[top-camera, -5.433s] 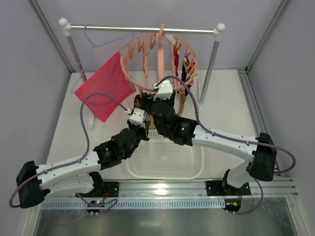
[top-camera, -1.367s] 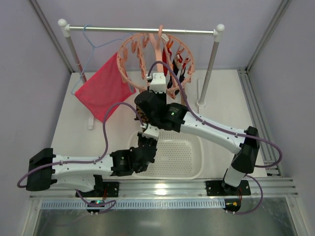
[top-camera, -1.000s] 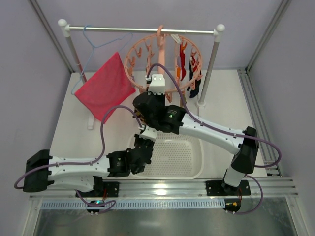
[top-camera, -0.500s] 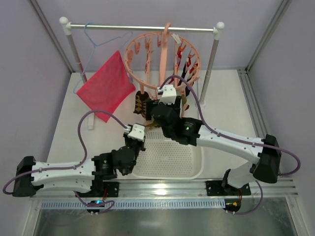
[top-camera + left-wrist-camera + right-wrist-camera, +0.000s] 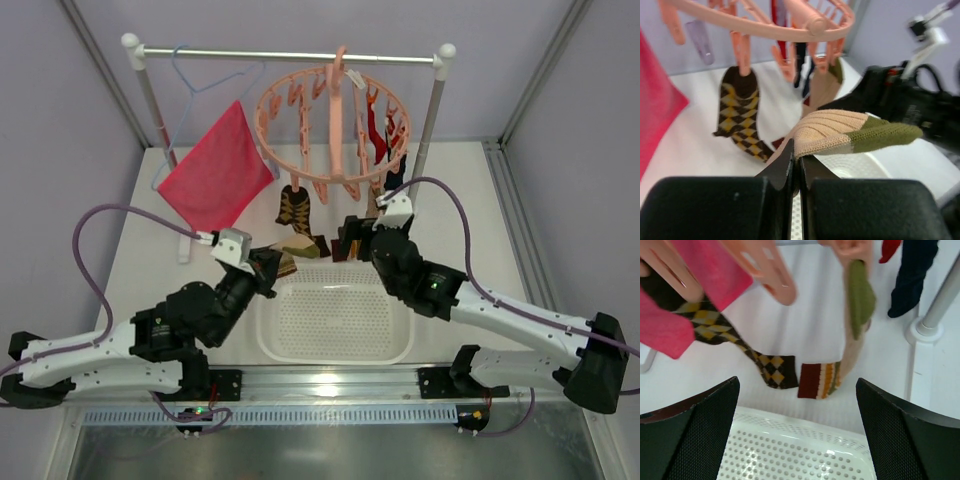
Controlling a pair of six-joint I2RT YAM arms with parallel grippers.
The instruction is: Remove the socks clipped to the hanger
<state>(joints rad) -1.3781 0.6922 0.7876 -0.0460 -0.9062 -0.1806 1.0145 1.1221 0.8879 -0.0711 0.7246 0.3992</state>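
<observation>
Left wrist view shows the left gripper closed on a tan sock, now pulled free of the hanger. The right gripper has opened wide and drawn back. The argyle sock and others hang clipped, so more work remains.

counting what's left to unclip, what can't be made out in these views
Top view: the left claw where it pinches the tan sock, mostly hidden under its own wrist.
Right wrist view: the tops of the navy sock and red sock, and where they are clipped, cut off by the upper edge.
Left wrist view: the far socks behind the hanger ring, overlapping and blurred, so their number is unclear.
</observation>
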